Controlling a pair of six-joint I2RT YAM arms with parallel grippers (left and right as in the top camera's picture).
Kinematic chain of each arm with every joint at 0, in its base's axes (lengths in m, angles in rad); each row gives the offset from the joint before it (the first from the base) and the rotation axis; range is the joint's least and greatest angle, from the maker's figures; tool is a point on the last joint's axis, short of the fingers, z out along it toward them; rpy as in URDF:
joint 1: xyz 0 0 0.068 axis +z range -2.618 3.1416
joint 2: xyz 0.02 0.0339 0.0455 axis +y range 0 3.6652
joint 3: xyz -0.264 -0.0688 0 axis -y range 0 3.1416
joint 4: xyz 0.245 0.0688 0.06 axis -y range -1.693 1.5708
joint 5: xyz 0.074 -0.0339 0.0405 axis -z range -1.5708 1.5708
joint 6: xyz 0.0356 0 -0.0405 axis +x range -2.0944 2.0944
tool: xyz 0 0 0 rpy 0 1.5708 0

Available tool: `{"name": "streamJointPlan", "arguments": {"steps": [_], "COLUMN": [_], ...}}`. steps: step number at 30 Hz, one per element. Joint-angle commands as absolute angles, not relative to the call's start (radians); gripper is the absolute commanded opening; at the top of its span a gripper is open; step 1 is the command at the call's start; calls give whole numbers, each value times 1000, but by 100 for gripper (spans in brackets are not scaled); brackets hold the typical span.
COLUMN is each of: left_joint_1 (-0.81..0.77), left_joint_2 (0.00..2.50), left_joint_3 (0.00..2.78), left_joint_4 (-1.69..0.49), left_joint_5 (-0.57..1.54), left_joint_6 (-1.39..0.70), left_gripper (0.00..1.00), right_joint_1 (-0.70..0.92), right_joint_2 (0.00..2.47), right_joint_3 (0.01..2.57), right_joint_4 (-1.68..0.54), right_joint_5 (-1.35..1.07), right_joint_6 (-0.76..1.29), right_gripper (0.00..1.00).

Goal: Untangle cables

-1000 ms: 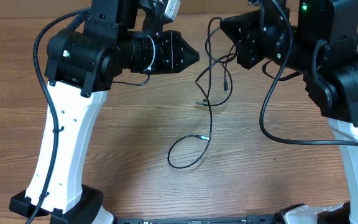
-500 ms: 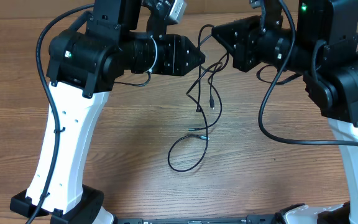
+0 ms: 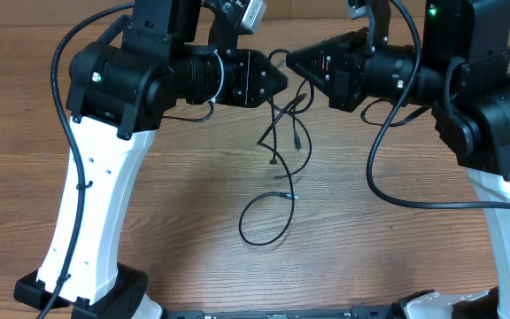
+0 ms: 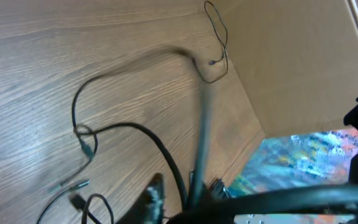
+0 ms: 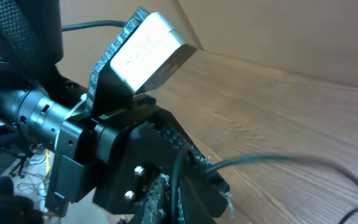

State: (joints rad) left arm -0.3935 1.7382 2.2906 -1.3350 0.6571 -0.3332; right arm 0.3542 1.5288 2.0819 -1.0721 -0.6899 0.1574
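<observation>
1. Where things sit: the cables (image 3: 282, 113) hang in a bunch between the two pincers, up off the worktop (image 3: 175, 186). One loop (image 3: 242, 221) trails onto the wood below.
2. The right pincer (image 3: 292, 58) is closed tight on a strand at the top of the bunch. The left pincer (image 3: 279, 78) sits nose to nose with it. In the right wrist view a strand seems to come out of its tip, but nobody could tell from these shots whether its jaws are actually pinching it.
3. The step in hand looks like getting a second hold so the cords can be drawn apart. The left one should take a different cord than the right has, otherwise pulling probably just tightens the knot.
4. Pull sideways and slow, and watch the dangling plug (image 3: 299, 142). That's the bit most likely to snag in a crossing.
5. Thin cord like this likely slips easily, so get a firm pinch before any pull.
</observation>
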Motion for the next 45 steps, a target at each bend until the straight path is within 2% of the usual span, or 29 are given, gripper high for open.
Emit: {"name": "streamJointPlan", "arguments": {"steps": [1, 28, 32, 34, 35, 37, 42, 45], "left_joint_1": [-401, -401, -401, -401, -401, -401, -401, -401], "left_joint_2": [1745, 1745, 1745, 1745, 1745, 1745, 1745, 1745], "left_joint_3": [2308, 2308, 2308, 2308, 2308, 2308, 2308, 2308], "left_joint_4": [-1332, -1380, -1386, -1383, -1383, -1384, -1385, -1385], "left_joint_5": [647, 647, 647, 647, 647, 648, 656, 669], "left_joint_6": [-318, -317, -317, -317, -317, -320, -384, -413], "left_gripper": [4, 4, 4, 4, 4, 4, 4, 4], "right_joint_1": [359, 358, 358, 358, 358, 358, 358, 358], "right_joint_2": [1505, 1505, 1505, 1505, 1505, 1505, 1512, 1528], "right_joint_3": [2089, 2089, 2089, 2089, 2089, 2089, 2089, 2089], "right_joint_4": [-1068, -1090, -1099, -1103, -1106, -1116, -1196, -1243], "right_joint_5": [-715, 189, 106, -47, -111, -231, -467, -503], "right_joint_6": [164, 157, 126, 40, -1, -91, -386, -483], "right_gripper": [4, 4, 4, 24, 43, 55, 58, 57]}}
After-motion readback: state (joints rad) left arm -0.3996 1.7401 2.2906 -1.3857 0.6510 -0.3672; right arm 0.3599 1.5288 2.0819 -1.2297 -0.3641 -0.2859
